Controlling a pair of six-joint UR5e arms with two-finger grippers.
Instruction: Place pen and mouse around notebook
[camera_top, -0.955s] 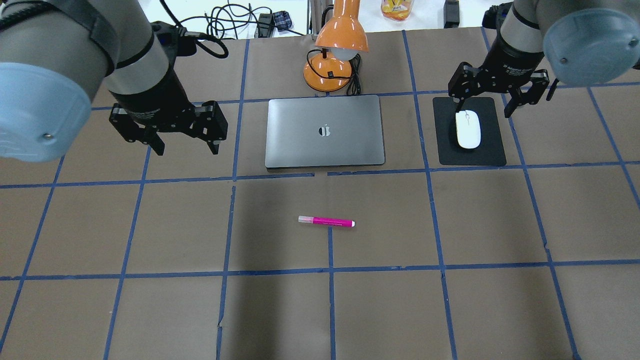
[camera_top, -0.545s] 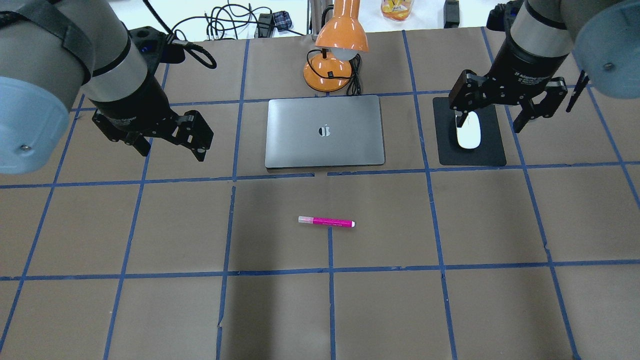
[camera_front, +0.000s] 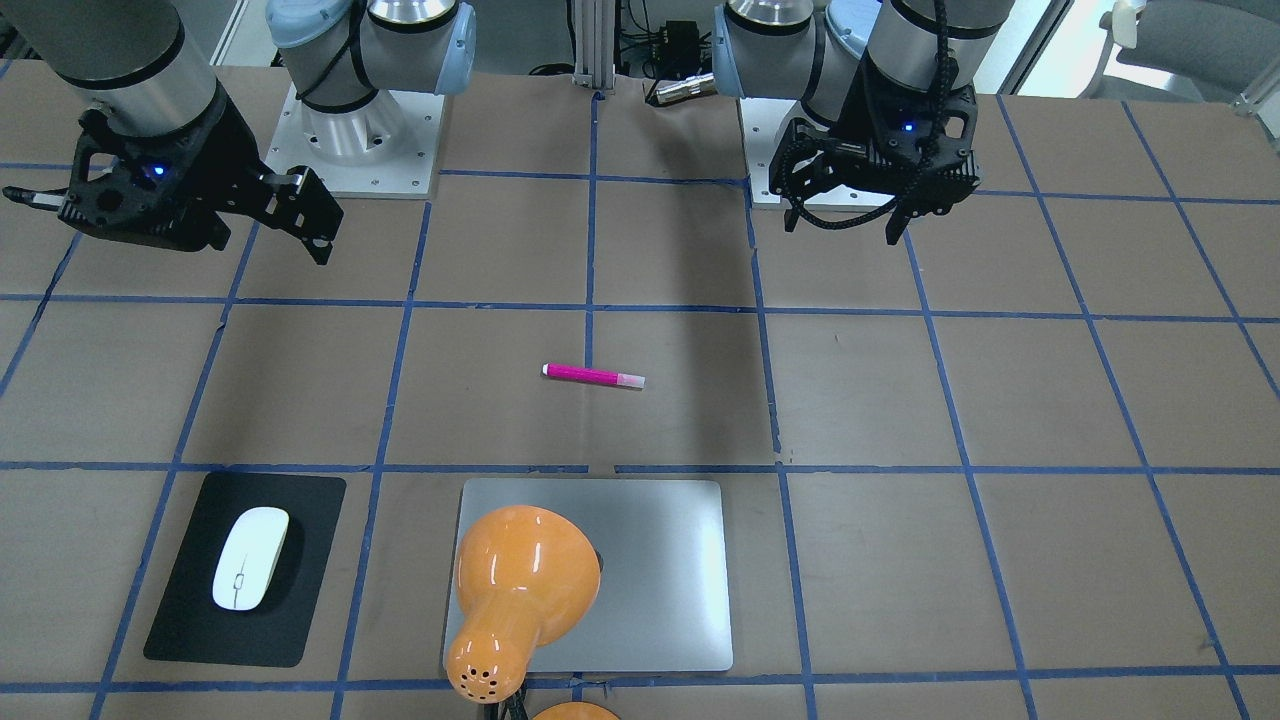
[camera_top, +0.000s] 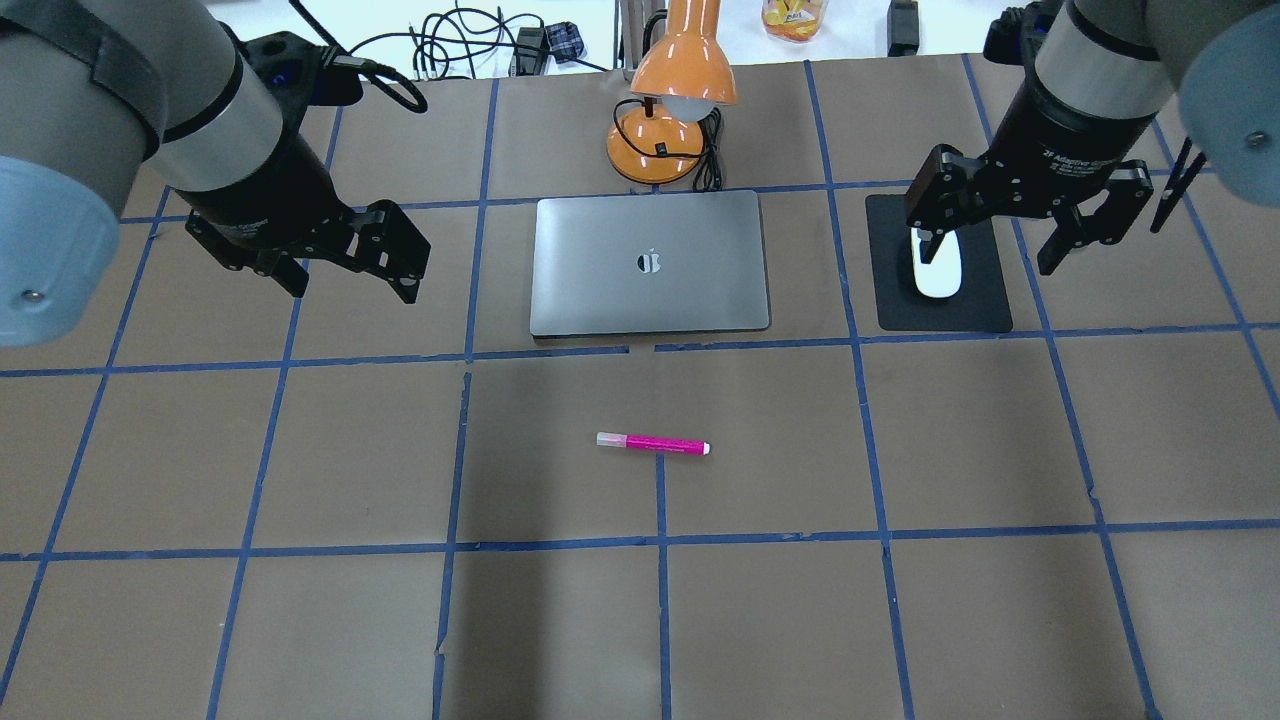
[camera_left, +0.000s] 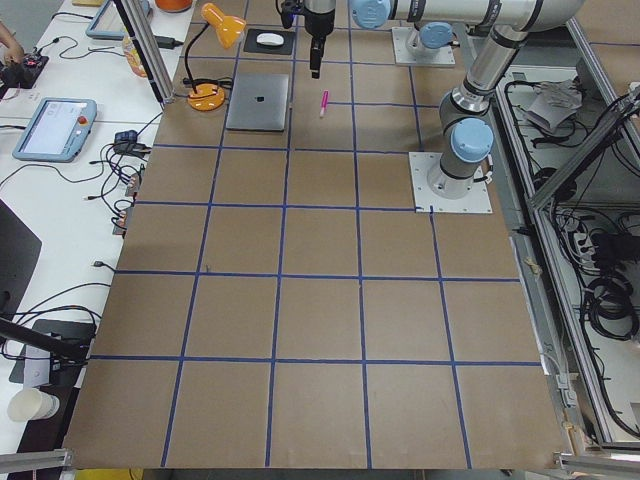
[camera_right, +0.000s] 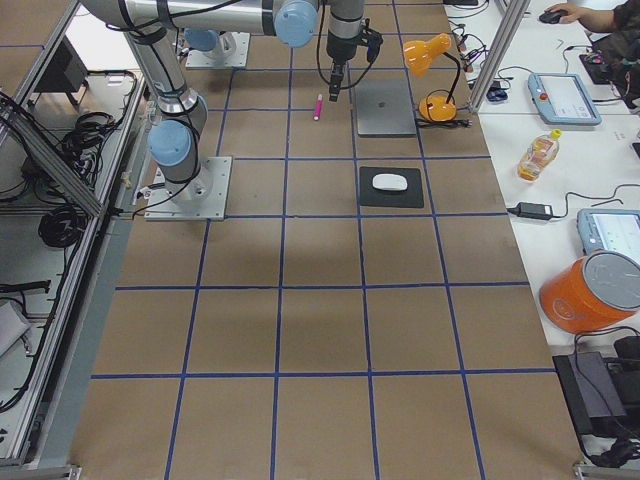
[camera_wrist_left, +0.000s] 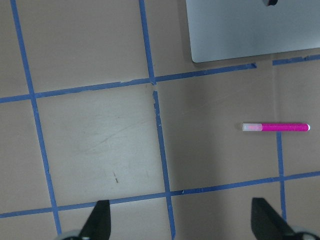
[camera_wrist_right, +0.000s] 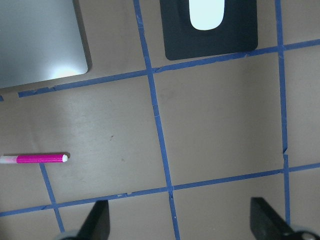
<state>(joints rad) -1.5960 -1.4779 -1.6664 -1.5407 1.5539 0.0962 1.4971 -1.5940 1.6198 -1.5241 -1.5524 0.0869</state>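
Observation:
The magenta pen (camera_top: 653, 443) lies flat on the brown table, in front of the silver-grey notebook (camera_top: 650, 262), apart from it. To the notebook's right the white mouse (camera_top: 938, 278) rests on a black pad (camera_top: 985, 300). My right gripper (camera_top: 987, 262) hangs open above that pad, and one finger hides the mouse's far end in the overhead view. My left gripper (camera_top: 352, 290) hangs open over bare table left of the notebook. The left wrist view shows the pen (camera_wrist_left: 276, 127) and a notebook corner (camera_wrist_left: 250, 27). The right wrist view shows the mouse (camera_wrist_right: 206, 14) and the pen (camera_wrist_right: 35, 159).
An orange desk lamp (camera_top: 670, 110) stands behind the notebook, and its shade overhangs the notebook (camera_front: 660, 570) in the front-facing view. Cables (camera_top: 450, 45) and a bottle (camera_top: 795, 15) lie beyond the far edge. Blue tape lines divide the table into squares.
The right gripper has moved up and toward the robot's side, staying open; its finger now covers part of the mouse. The left gripper has shifted a little left. Pen, mouse and notebook have not moved.

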